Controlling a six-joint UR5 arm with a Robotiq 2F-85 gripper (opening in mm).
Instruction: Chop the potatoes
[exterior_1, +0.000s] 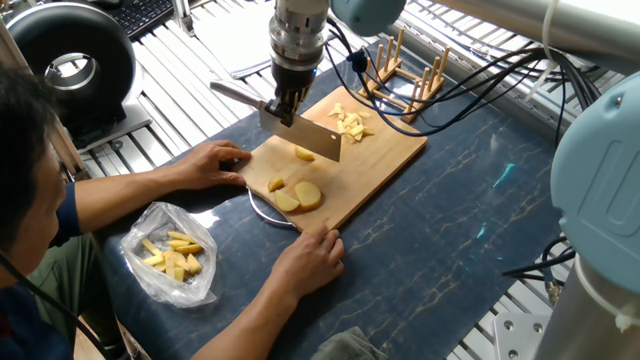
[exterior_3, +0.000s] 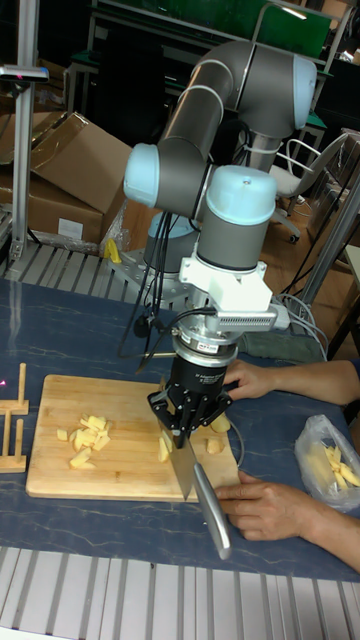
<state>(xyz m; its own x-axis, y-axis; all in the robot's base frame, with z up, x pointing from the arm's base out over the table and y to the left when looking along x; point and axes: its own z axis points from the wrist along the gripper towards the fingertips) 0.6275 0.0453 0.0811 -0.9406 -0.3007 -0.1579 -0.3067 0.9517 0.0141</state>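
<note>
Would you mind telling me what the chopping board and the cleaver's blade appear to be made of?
The chopping board looks like light wood, possibly bamboo: tan, matte, with faint lengthwise streaks. The cleaver, held in the tool, looks like steel: the blade is grey and smooth with a dull sheen, and the handle seems to be brighter polished metal.
</note>
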